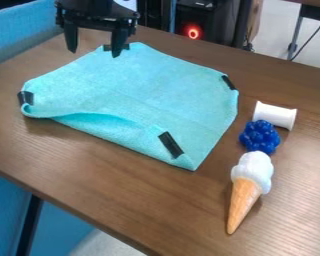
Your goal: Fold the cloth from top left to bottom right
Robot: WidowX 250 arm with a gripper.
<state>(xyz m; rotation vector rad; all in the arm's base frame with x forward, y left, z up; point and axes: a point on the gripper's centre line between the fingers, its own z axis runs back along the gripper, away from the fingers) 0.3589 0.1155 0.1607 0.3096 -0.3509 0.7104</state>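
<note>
As the gripper [94, 53] hangs spread, fuzzy cloth [156, 82] lies creased.

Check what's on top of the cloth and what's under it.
On the cloth, black strips sit near the corners. It lies on the brown table; anything beneath is covered and can't be seen.

The brown wood-grain bench [122, 187] carries a turquoise cloth [156, 90], spread out nearly flat — its near left edge rumpled and bulging — with black strips [170, 144] at its corners. To the right of the cloth, a white spool [275, 116] lies on its side. Also right of the cloth, but nearer the camera, sits a dark blue berry cluster [259, 136]. Right of the cloth's near corner lies an ice cream cone [243, 197] — white scoop towards the far side, tip towards the camera.
</note>
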